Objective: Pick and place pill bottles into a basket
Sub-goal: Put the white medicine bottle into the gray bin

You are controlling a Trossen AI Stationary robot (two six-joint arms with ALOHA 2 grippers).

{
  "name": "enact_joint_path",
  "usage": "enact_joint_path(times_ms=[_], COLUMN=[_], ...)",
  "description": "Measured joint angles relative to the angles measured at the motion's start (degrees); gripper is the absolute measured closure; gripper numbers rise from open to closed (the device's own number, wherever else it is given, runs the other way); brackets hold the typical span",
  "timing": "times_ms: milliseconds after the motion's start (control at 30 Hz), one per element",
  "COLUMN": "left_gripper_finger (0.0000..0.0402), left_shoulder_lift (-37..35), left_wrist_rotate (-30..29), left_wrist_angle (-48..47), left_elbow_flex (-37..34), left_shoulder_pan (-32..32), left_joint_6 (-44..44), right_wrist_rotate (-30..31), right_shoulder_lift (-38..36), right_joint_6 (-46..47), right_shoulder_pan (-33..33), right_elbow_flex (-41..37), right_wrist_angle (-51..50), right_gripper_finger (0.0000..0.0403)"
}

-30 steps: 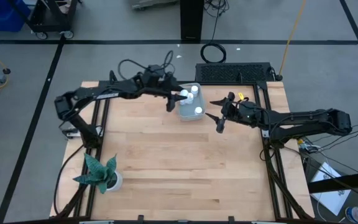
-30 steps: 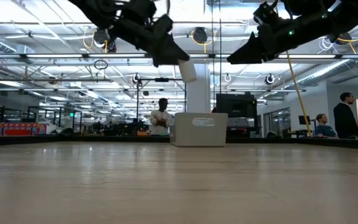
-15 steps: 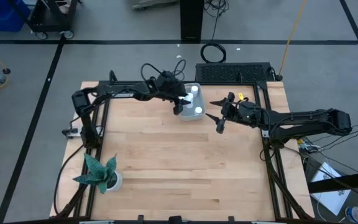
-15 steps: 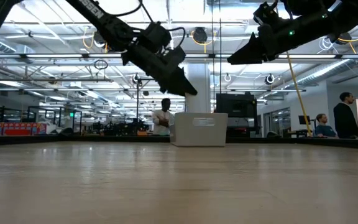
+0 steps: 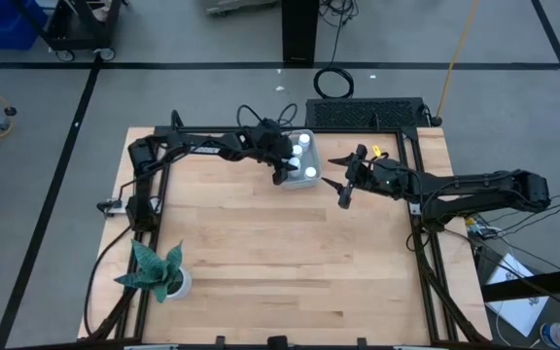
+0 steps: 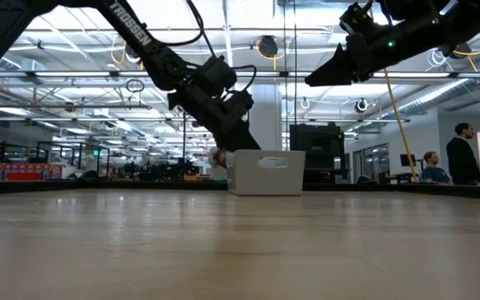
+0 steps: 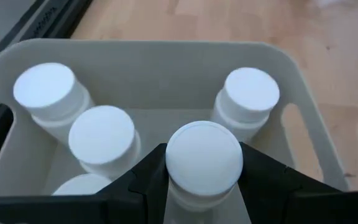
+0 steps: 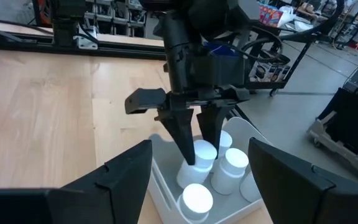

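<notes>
Black fingers of the left hand (image 7: 202, 186) are closed on the capped top of one pill bottle (image 7: 204, 155), holding it upright just inside the near wall of the basket (image 5: 299, 167). Four other pill bottles (image 7: 100, 135) already stand inside the basket, so all five are within its walls and none shows on the bare surface (image 5: 290, 262). The step in hand appears to be the release: lower the held bottle until its base meets the basket floor, then part the fingers only enough to clear the cap, and lift straight up. Open room inside the basket is tight; the nearest standing bottle (image 7: 248, 94) sits just beside the held one, so sideways motion risks tipping it. Keep the fingers clear of the basket rim on withdrawal. The right hand (image 5: 342, 183) hovers above the surface beside the basket with its fingers spread wide and nothing between them; it leaves the space over the basket free for the left arm.
</notes>
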Motion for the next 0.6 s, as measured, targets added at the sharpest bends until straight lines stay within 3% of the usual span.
enact_joint_path(times_ms=[333,600], left_gripper_finger=[0.0229,0.0226], left_shoulder_lift=[-0.1,-0.1], left_wrist_rotate=[4.4,4.2], left_wrist_angle=[-2.9,-4.1], left_elbow_flex=[0.0,0.0], left_shoulder_pan=[0.2,0.6], left_joint_6=[2.6,1.6], right_wrist_rotate=[0.0,0.0], right_shoulder_lift=[0.0,0.0], right_joint_6=[0.1,0.2], right_shoulder_pan=[0.0,0.0], right_elbow_flex=[0.0,0.0], right_wrist_angle=[-0.1,0.0], right_gripper_finger=[0.0145,0.0145])
